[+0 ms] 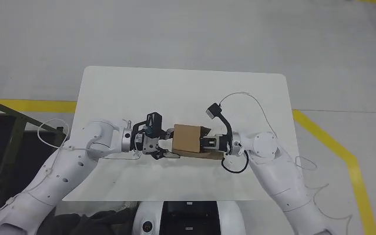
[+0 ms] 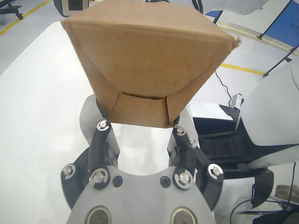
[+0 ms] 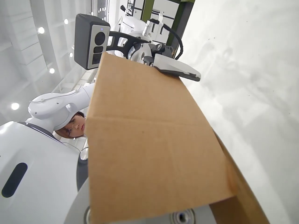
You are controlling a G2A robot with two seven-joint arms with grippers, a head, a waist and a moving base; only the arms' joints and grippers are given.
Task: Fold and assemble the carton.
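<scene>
I am looking at the brown carton (image 1: 188, 138) and I am thinking it could slip. It is hanging between 2 claws, 1 at each end of it, well above the white worktop (image 1: 176, 88). Its bottom is not touching the worktop.

If 1 arm is pulling or turning harder than the other, the carton could twist, get squashed out of shape, or pop out and drop. A loose flap (image 1: 200, 154) is sticking out under the carton, on the side near the right claw (image 1: 207, 143). It could catch on the worktop and bend the wrong way. The little flaps (image 2: 140, 111) at the other end of the carton are leaning in but are not lying flat, so they could spring open.

The left claw (image 1: 160, 145) is sitting at that end of the carton. It is standing about half open, and the narrow end of the carton is sitting right between its 2 fingers (image 3: 177, 69). Both are lying against the carton's sides, so I am thinking this claw is holding it.

The right claw is sitting right at the opposite end of the carton. The carton is hiding it, so I cannot tell if it is gripping or only touching.
</scene>
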